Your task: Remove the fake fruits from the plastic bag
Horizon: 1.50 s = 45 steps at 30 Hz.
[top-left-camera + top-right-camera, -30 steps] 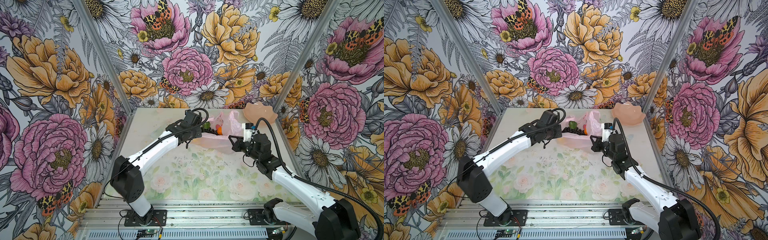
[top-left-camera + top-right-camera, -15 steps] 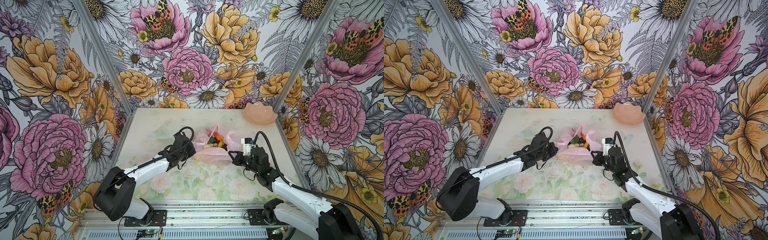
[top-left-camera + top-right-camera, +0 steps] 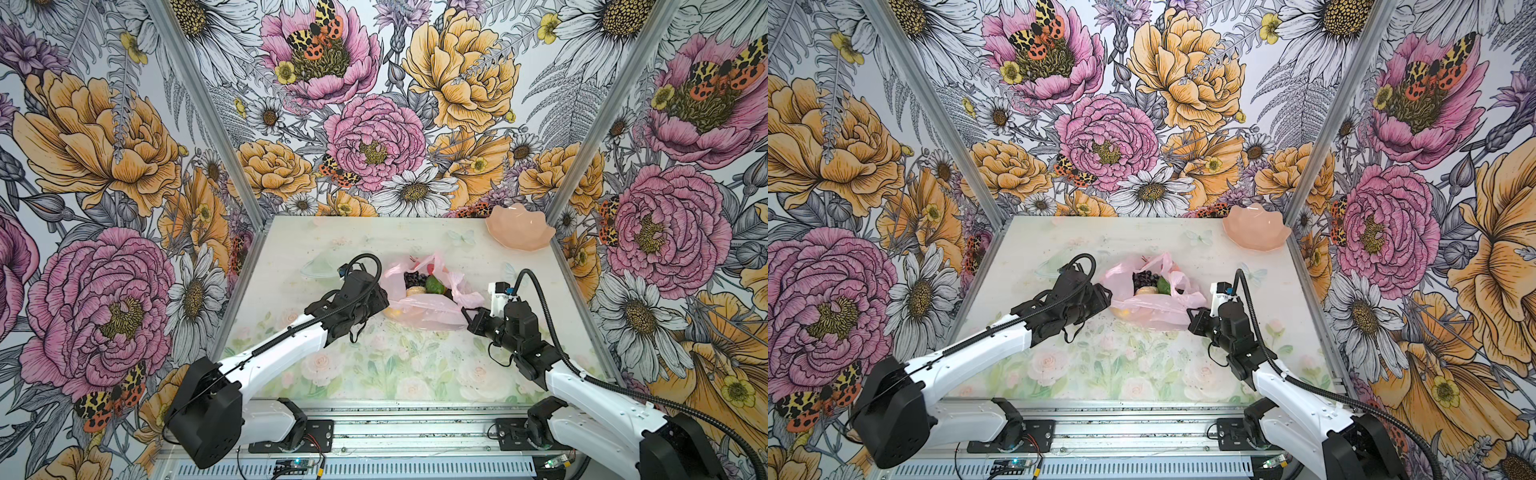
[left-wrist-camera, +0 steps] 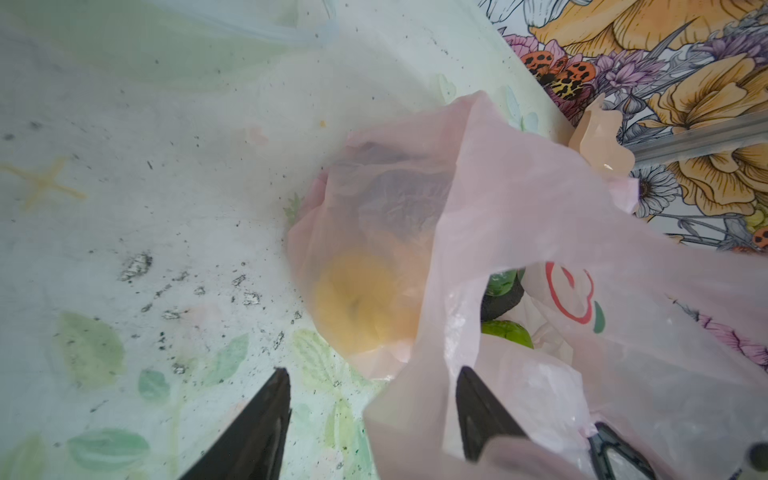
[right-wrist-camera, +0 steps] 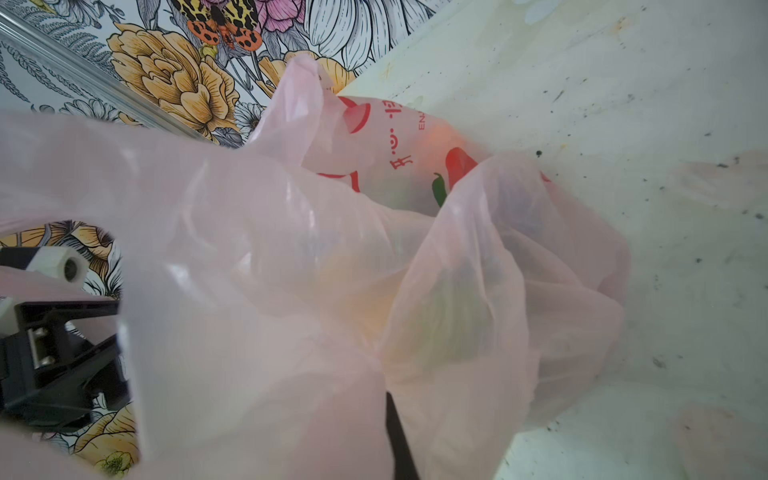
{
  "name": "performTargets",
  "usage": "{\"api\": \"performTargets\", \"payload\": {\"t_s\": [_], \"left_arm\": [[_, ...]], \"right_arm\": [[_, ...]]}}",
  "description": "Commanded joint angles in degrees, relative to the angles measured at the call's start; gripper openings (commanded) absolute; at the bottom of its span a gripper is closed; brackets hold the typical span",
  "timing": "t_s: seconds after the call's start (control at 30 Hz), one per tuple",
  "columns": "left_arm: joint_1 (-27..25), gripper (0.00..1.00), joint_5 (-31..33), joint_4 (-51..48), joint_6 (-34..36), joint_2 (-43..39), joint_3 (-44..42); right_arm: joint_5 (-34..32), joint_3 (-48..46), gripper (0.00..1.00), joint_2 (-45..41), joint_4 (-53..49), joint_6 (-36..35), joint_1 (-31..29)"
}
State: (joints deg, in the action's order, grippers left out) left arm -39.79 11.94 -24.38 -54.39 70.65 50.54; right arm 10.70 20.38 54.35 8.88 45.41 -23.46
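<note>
The plastic bag (image 3: pixel 424 311) (image 3: pixel 1154 307) lies crumpled on the middle of the table with its mouth open upward. Fake fruits show in the mouth: a black grape bunch (image 3: pixel 415 278), a green lime (image 3: pixel 435 284) and a cream piece (image 3: pixel 1145 291). A yellow fruit (image 4: pixel 357 303) shows through the film at the bag's left end. My left gripper (image 3: pixel 380 301) (image 4: pixel 370 399) is open at that end, with loose film hanging between its fingers (image 4: pixel 266 415). My right gripper (image 3: pixel 469 320) is shut on the bag's right edge. In the right wrist view the film (image 5: pixel 291 291) hides all but one fingertip (image 5: pixel 395 436).
A peach petal-edged bowl (image 3: pixel 519 232) (image 3: pixel 1256 235) stands at the back right corner. A faint clear plastic piece (image 3: pixel 320 266) lies just behind the left gripper. Flowered walls close in the table on three sides.
Both grippers brought the bag from the back of the table toward the front and down onto it. The left gripper has opened and let go of the bag's edge.
</note>
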Motion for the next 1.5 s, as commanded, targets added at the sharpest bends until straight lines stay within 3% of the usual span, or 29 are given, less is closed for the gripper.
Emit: {"api": "performTargets", "payload": {"t_s": [0.0, 0.17, 0.3, 0.43, 0.57, 0.8, 0.97, 1.1, 1.33, 1.47], "left_arm": [[-5.1, 0.68, 13.9, -11.7, 3.7, -4.6, 4.5], [-15.3, 0.68, 23.2, -19.0, 6.5, -5.6, 13.0], [-19.8, 0.58, 21.1, -19.2, 7.5, -1.1, 22.0], [-22.4, 0.57, 16.9, -18.2, 8.9, 7.4, 30.6], [-18.9, 0.58, 11.3, -17.9, 8.2, 15.8, 34.3], [-11.3, 0.69, 19.5, -24.1, 11.0, 30.2, 38.9], [-7.5, 0.74, 19.1, -24.6, 11.9, 32.3, 38.4], [-6.9, 0.82, 17.7, -24.7, 13.6, 35.7, 39.6], [-5.8, 0.87, 13.9, -24.6, 15.2, 40.2, 42.6], [-3.6, 0.78, 12.7, -24.5, 13.9, 40.8, 41.6]], "right_arm": [[-1.9, 2.2, 0.0, -0.9, -0.3, -0.8, -0.5], [-2.3, 2.6, 0.0, -0.6, -0.4, -1.0, -0.9], [-2.5, 2.6, 0.0, -0.6, -0.4, -1.1, -1.2], [-2.8, 2.7, 0.0, -0.7, -0.6, -1.3, -1.6], [-3.5, 2.4, 0.0, -1.4, -0.7, -1.3, -2.0], [-3.6, 2.1, 0.0, -3.6, -1.4, -1.5, -2.4], [-3.5, 1.8, 0.0, -3.9, -1.7, -2.2, -2.8], [-3.4, 2.0, 0.0, -2.7, -1.3, -2.5, -2.9], [-3.6, 2.3, 0.0, -2.0, -0.8, -3.1, -3.2], [-4.3, 2.4, 0.0, -2.4, -1.0, -3.2, -3.2]]}}
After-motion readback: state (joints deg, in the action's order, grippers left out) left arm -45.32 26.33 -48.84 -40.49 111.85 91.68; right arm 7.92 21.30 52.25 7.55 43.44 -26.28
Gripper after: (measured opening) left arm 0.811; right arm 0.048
